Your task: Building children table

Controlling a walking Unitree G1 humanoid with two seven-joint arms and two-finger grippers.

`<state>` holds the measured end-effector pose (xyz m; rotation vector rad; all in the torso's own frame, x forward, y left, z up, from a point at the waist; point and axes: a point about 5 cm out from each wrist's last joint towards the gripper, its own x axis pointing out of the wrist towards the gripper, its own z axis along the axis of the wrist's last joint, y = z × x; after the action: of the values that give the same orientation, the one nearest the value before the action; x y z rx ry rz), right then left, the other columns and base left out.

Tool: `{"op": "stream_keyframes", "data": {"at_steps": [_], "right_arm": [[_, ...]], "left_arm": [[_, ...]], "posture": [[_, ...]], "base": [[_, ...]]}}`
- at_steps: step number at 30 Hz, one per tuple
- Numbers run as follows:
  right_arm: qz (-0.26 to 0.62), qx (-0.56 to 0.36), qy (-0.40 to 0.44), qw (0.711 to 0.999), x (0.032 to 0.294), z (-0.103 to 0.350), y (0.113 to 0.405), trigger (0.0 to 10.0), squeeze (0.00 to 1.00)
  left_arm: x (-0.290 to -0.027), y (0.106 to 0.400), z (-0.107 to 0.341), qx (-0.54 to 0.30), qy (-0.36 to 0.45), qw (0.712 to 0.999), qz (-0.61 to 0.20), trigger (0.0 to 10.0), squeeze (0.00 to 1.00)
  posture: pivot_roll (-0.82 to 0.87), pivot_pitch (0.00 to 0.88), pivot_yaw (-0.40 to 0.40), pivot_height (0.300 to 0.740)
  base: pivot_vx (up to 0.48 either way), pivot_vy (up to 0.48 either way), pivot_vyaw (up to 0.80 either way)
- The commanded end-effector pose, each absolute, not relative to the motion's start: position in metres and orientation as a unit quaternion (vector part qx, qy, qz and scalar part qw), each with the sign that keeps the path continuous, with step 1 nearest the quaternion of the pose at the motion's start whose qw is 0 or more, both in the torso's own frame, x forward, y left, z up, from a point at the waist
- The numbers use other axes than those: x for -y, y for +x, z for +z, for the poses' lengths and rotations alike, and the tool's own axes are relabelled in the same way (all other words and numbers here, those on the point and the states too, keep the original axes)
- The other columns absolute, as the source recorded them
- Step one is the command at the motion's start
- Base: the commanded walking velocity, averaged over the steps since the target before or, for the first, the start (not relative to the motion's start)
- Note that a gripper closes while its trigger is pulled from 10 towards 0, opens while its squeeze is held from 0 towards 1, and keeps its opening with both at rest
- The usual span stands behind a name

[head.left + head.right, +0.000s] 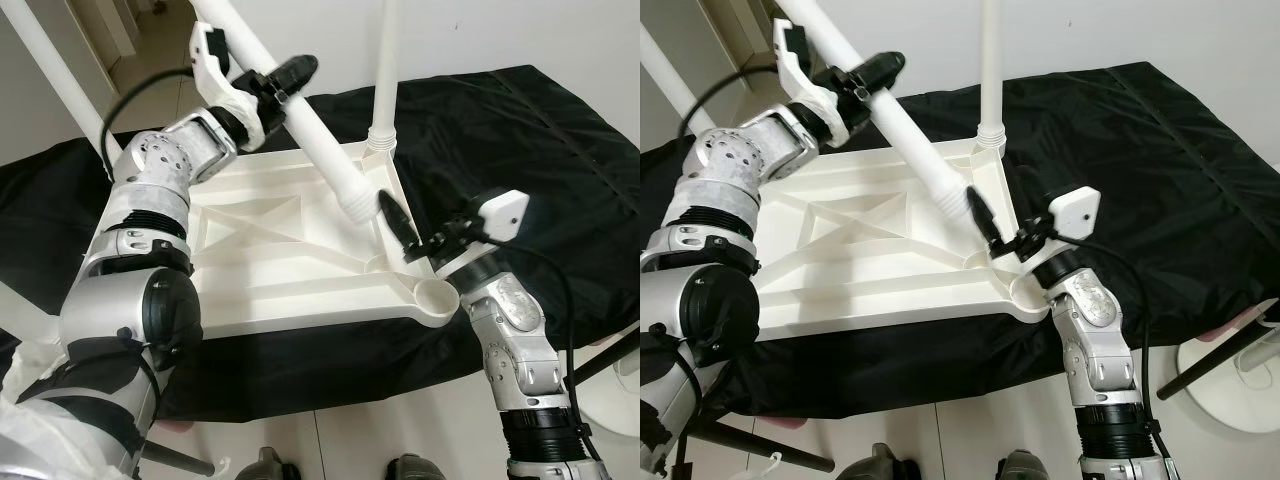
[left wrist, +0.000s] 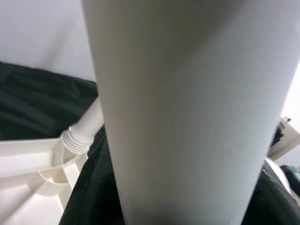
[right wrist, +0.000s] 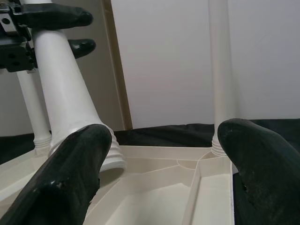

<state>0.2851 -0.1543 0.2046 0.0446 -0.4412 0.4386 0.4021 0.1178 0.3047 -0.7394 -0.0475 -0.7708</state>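
A white children's table top (image 1: 270, 250) lies upside down on a black cloth (image 1: 520, 150). One white leg (image 1: 385, 60) stands upright in its far right corner socket. My left gripper (image 1: 283, 82) is shut on a second white leg (image 1: 320, 150), held tilted with its threaded end just above the top's right side. In the left wrist view this held leg (image 2: 187, 117) is very close, and the standing leg (image 2: 84, 131) is behind it. My right gripper (image 3: 159, 140) is open, low over the top near the right edge, beside the held leg's threaded end. The near right corner socket (image 1: 437, 296) holds nothing.
Another white leg (image 1: 55, 70) rises at the far left. A white round base (image 1: 1230, 375) and a dark rod (image 1: 1210, 360) are on the tiled floor to the right. A pale wall stands right behind the cloth.
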Motion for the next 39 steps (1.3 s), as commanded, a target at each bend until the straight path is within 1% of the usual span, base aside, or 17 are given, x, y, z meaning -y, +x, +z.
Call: {"op": "stream_keyframes", "data": {"at_steps": [1,2,3,6,10,11,14,16,20,25,29,31,33,35,36,39], "right_arm": [[0.197,0.190,0.018,0.962,0.153,0.197,0.289,10.0,0.00],[0.197,0.190,0.018,0.962,0.153,0.197,0.289,10.0,0.00],[0.177,0.175,0.006,0.969,0.156,0.194,0.292,10.0,0.00],[0.135,0.147,0.002,0.980,0.164,0.189,0.300,10.0,0.00],[0.130,0.139,0.017,0.982,0.165,0.189,0.302,10.0,0.00],[0.130,0.139,0.017,0.982,0.165,0.189,0.302,10.0,0.00],[0.131,0.133,0.028,0.982,0.160,0.188,0.305,10.0,0.00],[0.131,0.131,0.030,0.982,0.158,0.187,0.305,10.0,0.00],[0.151,0.115,0.020,0.982,0.145,0.184,0.305,10.0,0.00],[0.171,0.105,0.011,0.980,0.137,0.181,0.303,10.0,0.00],[0.193,0.091,-0.001,0.977,0.127,0.177,0.303,10.0,0.00],[0.197,0.090,-0.005,0.976,0.125,0.178,0.303,10.0,0.00],[0.203,0.086,-0.019,0.975,0.121,0.178,0.304,10.0,0.00],[0.212,0.089,-0.052,0.972,0.116,0.178,0.307,10.0,0.00],[0.212,0.089,-0.052,0.972,0.116,0.178,0.307,10.0,0.00],[0.229,0.094,-0.084,0.965,0.109,0.182,0.311,10.0,0.00]], "left_arm": [[-0.124,0.402,0.305,0.037,-0.333,0.874,-0.353,10.0,0.00],[-0.124,0.402,0.305,0.037,-0.333,0.874,-0.353,10.0,0.00],[-0.124,0.402,0.304,0.039,-0.328,0.877,-0.350,10.0,0.00],[-0.122,0.401,0.298,0.053,-0.294,0.895,-0.332,10.0,0.00],[-0.119,0.400,0.292,0.062,-0.272,0.909,-0.309,10.0,0.00],[-0.119,0.400,0.292,0.062,-0.272,0.909,-0.309,10.0,0.00],[-0.109,0.393,0.279,0.069,-0.244,0.920,-0.300,10.0,0.00],[-0.107,0.391,0.276,0.071,-0.238,0.921,-0.299,10.0,0.00],[-0.099,0.382,0.276,0.111,-0.185,0.934,-0.283,10.0,0.00],[-0.093,0.375,0.279,0.142,-0.149,0.939,-0.275,10.0,0.00],[-0.076,0.361,0.282,0.177,-0.093,0.937,-0.286,10.0,0.00],[-0.072,0.358,0.284,0.183,-0.085,0.935,-0.292,10.0,0.00],[-0.064,0.352,0.287,0.196,-0.077,0.932,-0.295,10.0,0.00],[-0.051,0.346,0.290,0.207,-0.065,0.927,-0.307,10.0,0.00],[-0.051,0.346,0.290,0.207,-0.065,0.927,-0.307,10.0,0.00],[-0.038,0.341,0.290,0.215,-0.053,0.923,-0.315,10.0,0.00]], "posture": [[-0.17,0.001,0.101,0.740],[-0.17,0.001,0.101,0.740],[-0.17,0.000,0.096,0.740],[-0.17,0.000,0.087,0.740],[-0.17,0.000,0.082,0.740],[-0.17,0.000,0.082,0.740],[-0.16,0.000,0.078,0.740],[-0.15,0.000,0.075,0.740],[-0.14,0.000,0.066,0.740],[-0.13,0.000,0.055,0.740],[-0.11,0.000,0.048,0.740],[-0.11,0.000,0.046,0.740],[-0.09,0.000,0.038,0.740],[-0.07,0.000,0.024,0.740],[-0.07,0.000,0.024,0.740],[-0.06,0.000,0.010,0.740]], "base": [[0.000,0.000,0.00],[0.000,0.000,0.00],[0.000,0.000,0.00],[0.000,0.000,0.00],[0.000,0.000,0.00],[0.000,0.000,0.00],[0.000,0.000,0.00],[0.000,0.000,0.00],[0.000,0.000,0.00],[0.000,0.000,0.00],[0.000,0.000,0.00],[0.000,0.000,0.00],[0.000,0.000,0.00],[0.000,0.000,0.00],[0.000,0.000,0.00],[0.000,0.000,0.00]]}}
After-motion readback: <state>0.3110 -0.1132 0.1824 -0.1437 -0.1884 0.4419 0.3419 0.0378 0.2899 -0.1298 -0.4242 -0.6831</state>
